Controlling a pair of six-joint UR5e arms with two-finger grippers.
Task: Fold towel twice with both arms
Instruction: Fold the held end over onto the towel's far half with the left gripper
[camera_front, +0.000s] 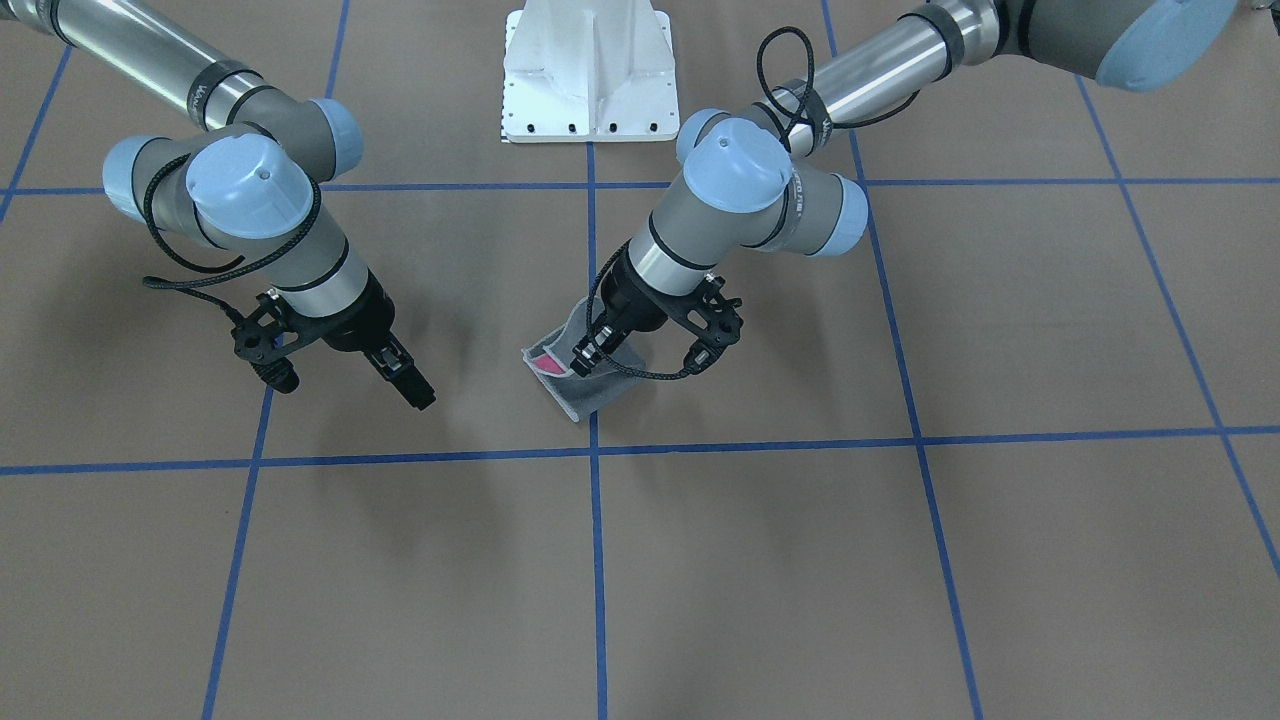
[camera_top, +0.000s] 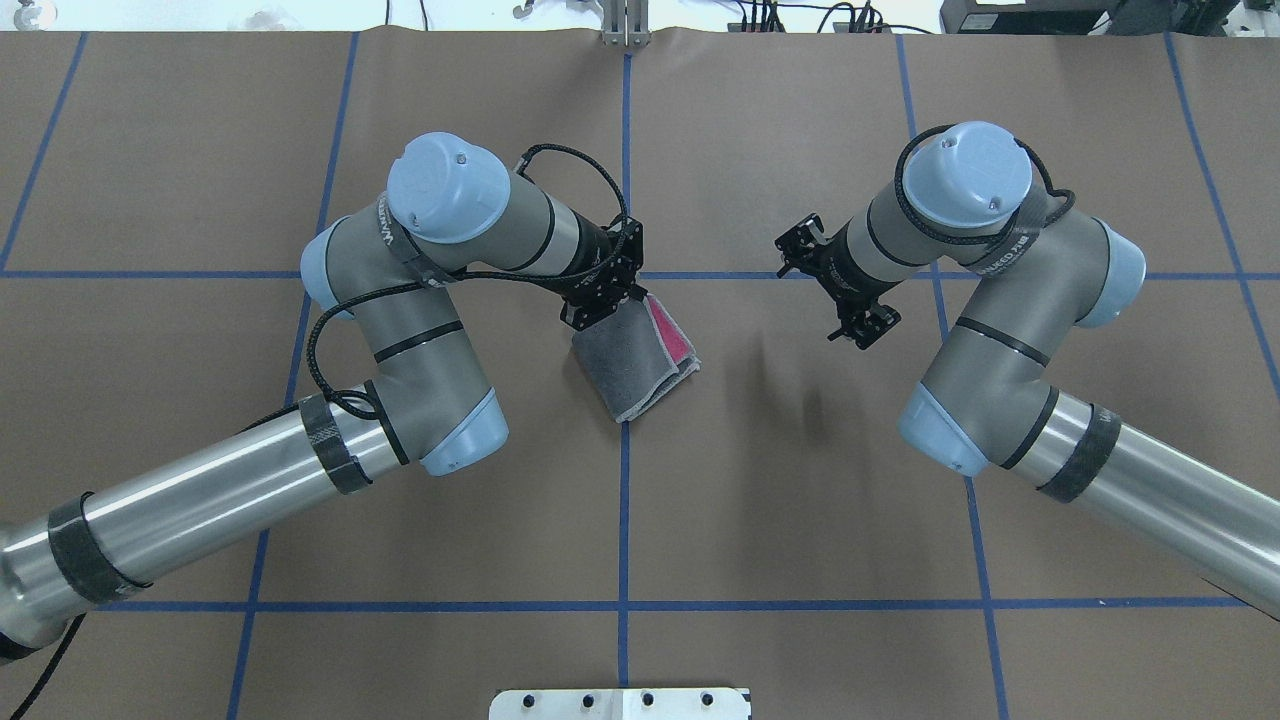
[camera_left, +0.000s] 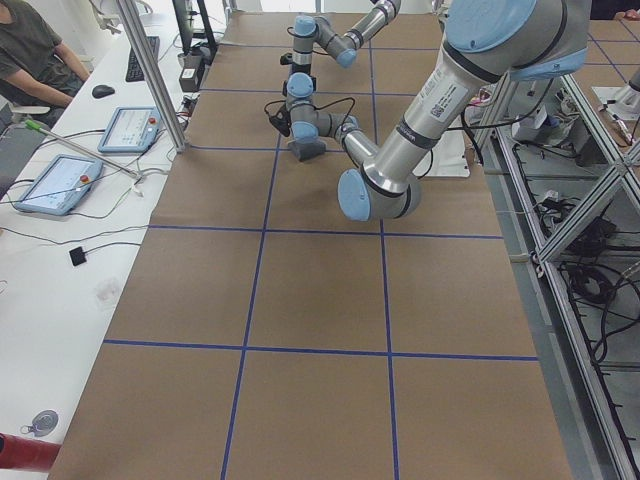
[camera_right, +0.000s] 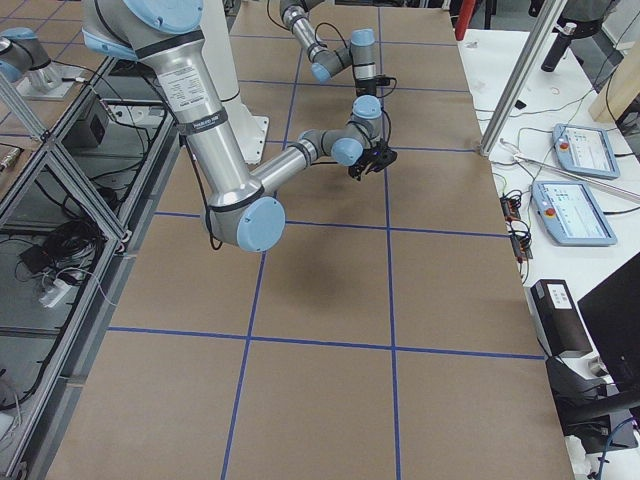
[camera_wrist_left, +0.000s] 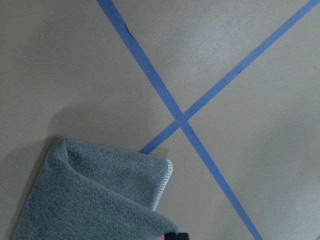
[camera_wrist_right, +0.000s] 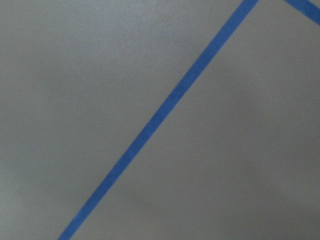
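The towel (camera_front: 592, 392) lies folded near the table's middle, dark grey outside with a strip of pink at one edge. It also shows in the overhead view (camera_top: 628, 368) and the left wrist view (camera_wrist_left: 95, 200). My left gripper (camera_front: 583, 360) is down on the towel's far edge and shut on it; that edge is raised a little. A black fingertip (camera_wrist_left: 178, 235) shows at the bottom of the left wrist view. My right gripper (camera_front: 415, 393) hangs above bare table to the towel's side, apart from it, jaws wide open and empty.
The white pedestal base (camera_front: 588, 70) stands at the robot's side of the table. Blue tape lines (camera_top: 624, 500) cross the brown surface. In the side views, tablets (camera_left: 55, 183) and cables lie on a white bench beside the table.
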